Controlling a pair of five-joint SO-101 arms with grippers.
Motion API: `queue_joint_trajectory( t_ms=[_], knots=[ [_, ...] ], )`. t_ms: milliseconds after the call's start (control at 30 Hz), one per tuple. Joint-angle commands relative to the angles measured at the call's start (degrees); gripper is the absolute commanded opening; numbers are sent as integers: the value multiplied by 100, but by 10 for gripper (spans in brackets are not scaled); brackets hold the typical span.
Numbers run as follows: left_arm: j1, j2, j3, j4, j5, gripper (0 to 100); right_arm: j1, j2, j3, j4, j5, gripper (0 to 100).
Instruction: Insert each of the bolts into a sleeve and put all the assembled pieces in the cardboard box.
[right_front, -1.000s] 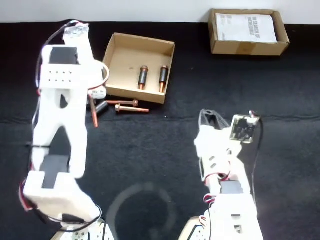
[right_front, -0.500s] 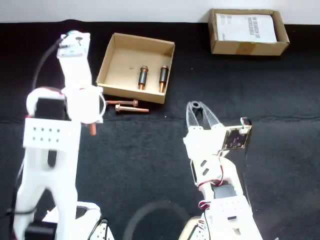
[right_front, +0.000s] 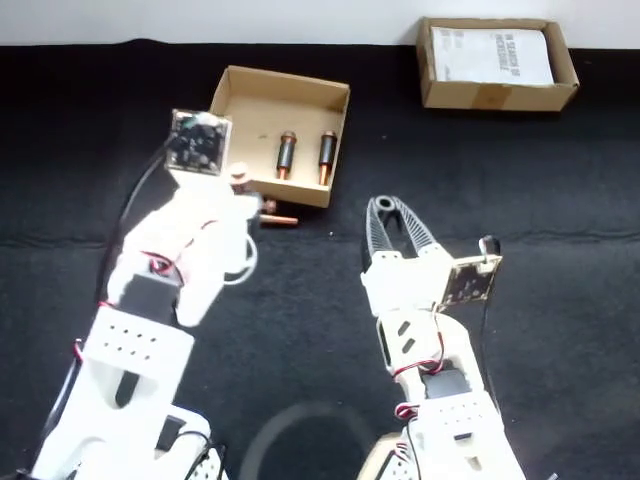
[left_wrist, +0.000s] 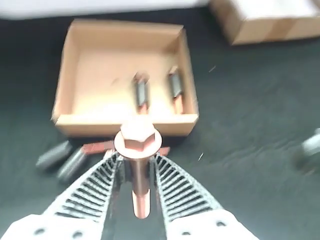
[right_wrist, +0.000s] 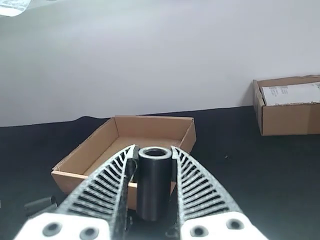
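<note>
Plainly, the left gripper (left_wrist: 136, 157) was clenched on a copper bolt (left_wrist: 138, 187), whose hex head stood clear of the fingertips, at the cardboard box's (right_front: 280, 82) seven o'clock corner. The right gripper (right_wrist: 152, 149) clasped a dark sleeve (right_wrist: 152, 185), open end outward, at about five o'clock from the box and apart from it. Two assembled pieces (right_front: 286, 155) lay side by side inside the box. Two loose sleeves (left_wrist: 52, 155) and two more bolts lay on the black table (right_front: 560, 300) just outside the box's six o'clock wall.
</note>
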Motion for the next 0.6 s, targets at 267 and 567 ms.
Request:
queue_joint_trajectory(
  t_ms=[267, 567],
  knots=[
    [1367, -391, 251, -2040, -9, 8, -180, 13, 734, 268, -448, 6],
    [2123, -330, -22, -2136, -26, 9, -180, 13, 734, 470, -448, 6]
  ],
)
